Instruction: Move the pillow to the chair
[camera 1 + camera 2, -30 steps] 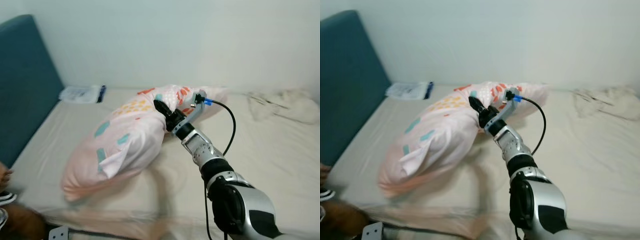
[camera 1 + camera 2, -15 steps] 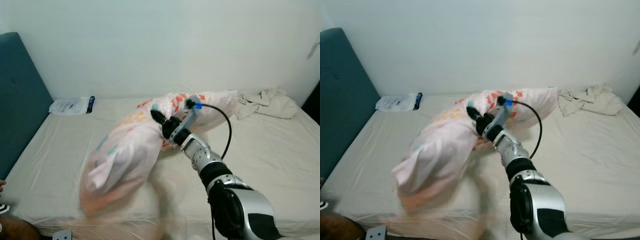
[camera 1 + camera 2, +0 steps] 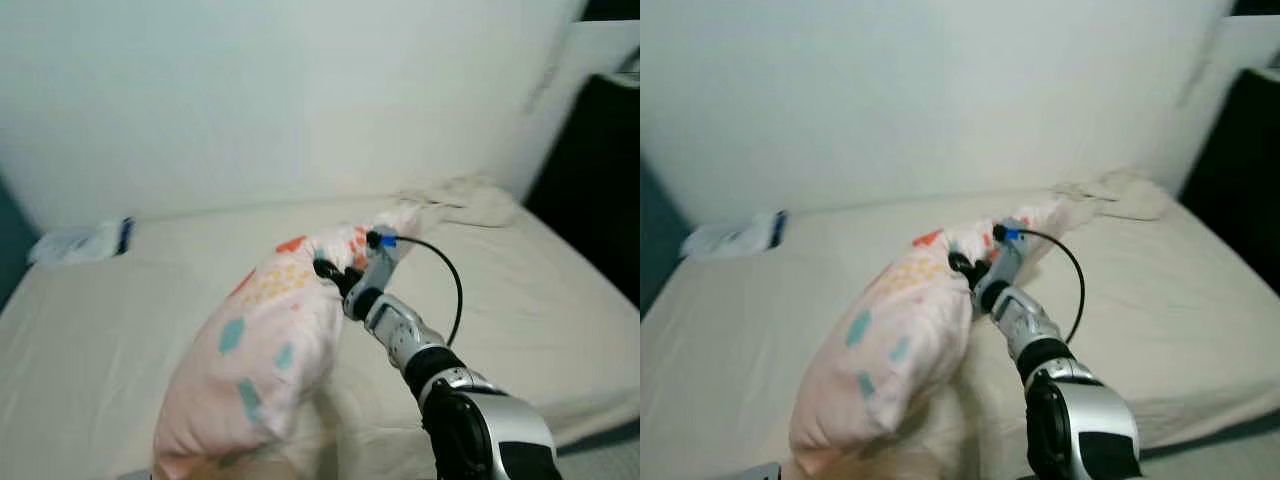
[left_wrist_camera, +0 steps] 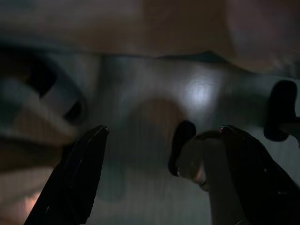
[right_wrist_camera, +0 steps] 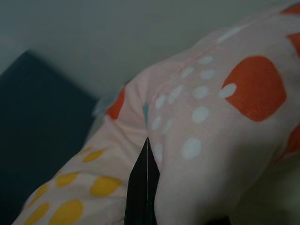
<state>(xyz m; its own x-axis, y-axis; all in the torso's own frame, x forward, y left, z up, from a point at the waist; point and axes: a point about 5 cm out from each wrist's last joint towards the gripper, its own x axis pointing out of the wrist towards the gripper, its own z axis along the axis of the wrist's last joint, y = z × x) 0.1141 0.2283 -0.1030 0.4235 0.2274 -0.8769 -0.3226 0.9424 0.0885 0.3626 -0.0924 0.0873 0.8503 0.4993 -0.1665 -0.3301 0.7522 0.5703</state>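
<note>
Beige bed [image 3: 90, 330], right gripper [image 3: 325, 270] pinching pillow [image 3: 270, 350]

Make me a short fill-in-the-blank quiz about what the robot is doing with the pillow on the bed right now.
1. The right gripper is shut on the ______.
2. The pillow is pink with spots, and its lower end hangs over the front edge of the ______.
3. A crumpled cloth lies at the far side of the bed, next to the ______.
4. The left gripper has its fingers ______.

Missing words: pillow; bed; wall; open
</note>
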